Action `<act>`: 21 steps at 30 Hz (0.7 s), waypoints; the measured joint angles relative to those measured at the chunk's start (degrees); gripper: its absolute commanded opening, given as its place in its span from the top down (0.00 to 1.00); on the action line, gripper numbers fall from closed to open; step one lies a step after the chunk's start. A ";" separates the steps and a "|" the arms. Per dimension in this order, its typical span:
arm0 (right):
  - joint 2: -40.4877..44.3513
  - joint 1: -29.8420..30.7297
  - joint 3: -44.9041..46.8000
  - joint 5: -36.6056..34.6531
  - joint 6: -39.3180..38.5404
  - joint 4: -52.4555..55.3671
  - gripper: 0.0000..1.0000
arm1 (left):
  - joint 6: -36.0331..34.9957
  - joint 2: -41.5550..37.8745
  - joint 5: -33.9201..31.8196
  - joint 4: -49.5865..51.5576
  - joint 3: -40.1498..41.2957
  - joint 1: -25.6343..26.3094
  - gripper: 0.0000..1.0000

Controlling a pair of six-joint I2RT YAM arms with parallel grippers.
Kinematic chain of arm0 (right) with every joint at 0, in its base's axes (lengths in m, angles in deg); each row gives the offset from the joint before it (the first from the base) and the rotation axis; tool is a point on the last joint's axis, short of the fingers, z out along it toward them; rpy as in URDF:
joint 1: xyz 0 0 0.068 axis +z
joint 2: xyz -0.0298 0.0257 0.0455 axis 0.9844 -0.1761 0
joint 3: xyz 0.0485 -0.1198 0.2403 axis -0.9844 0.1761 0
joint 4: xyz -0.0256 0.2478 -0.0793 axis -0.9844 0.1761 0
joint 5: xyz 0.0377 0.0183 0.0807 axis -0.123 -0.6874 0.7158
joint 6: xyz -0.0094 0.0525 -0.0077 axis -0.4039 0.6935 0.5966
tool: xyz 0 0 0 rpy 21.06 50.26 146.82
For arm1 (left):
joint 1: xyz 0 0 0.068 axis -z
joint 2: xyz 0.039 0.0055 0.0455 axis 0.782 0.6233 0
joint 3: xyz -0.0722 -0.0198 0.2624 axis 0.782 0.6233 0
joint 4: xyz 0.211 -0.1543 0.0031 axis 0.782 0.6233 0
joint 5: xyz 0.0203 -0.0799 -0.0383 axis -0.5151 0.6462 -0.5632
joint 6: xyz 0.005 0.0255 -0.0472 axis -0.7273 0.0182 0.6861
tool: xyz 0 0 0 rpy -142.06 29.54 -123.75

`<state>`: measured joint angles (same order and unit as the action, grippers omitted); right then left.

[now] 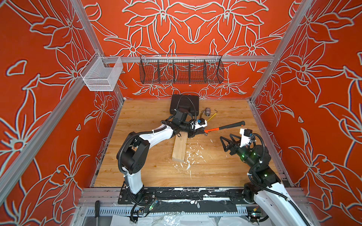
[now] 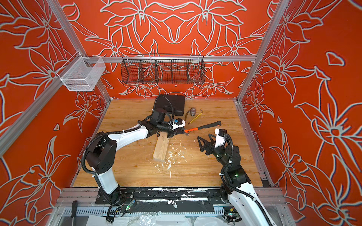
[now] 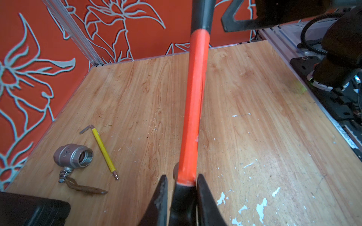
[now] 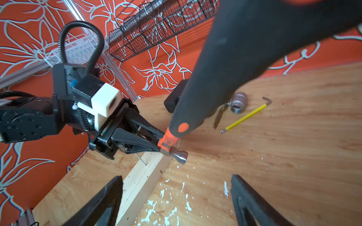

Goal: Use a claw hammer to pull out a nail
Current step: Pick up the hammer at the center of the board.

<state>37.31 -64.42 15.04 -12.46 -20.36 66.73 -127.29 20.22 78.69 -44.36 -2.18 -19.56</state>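
The left gripper (image 1: 203, 132) squeezes the hammer (image 1: 222, 128) by its orange handle, close to the head, mid-frame. The nail (image 4: 141, 159) sticks up, tilted, from the wood block (image 1: 179, 146) just beside it. The right gripper (image 1: 223, 144), right of middle, is spread wide and holds nothing.

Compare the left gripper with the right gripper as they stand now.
The left gripper is shut on the claw hammer close to its head; the right gripper is open and holds nothing. The left gripper sits over the far end of the wooden block; the right gripper is off to the side, over the table. Both have black fingers.
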 measured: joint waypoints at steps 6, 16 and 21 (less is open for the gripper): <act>-4.96 0.00 -0.31 2.27 -3.23 -12.13 0.21 | 2.10 -0.02 2.69 0.42 -0.15 0.00 1.00; -9.42 -0.15 -0.33 1.11 -5.05 -22.14 0.32 | 7.08 -0.52 5.95 -1.88 -0.15 -0.02 1.00; -8.33 -0.11 -0.52 -1.25 -5.95 -21.97 0.24 | 7.67 -0.92 6.82 -1.90 -0.15 -0.02 1.00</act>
<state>28.98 -64.53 14.52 -13.70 -26.31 44.76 -119.62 19.30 85.51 -46.26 -2.33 -19.58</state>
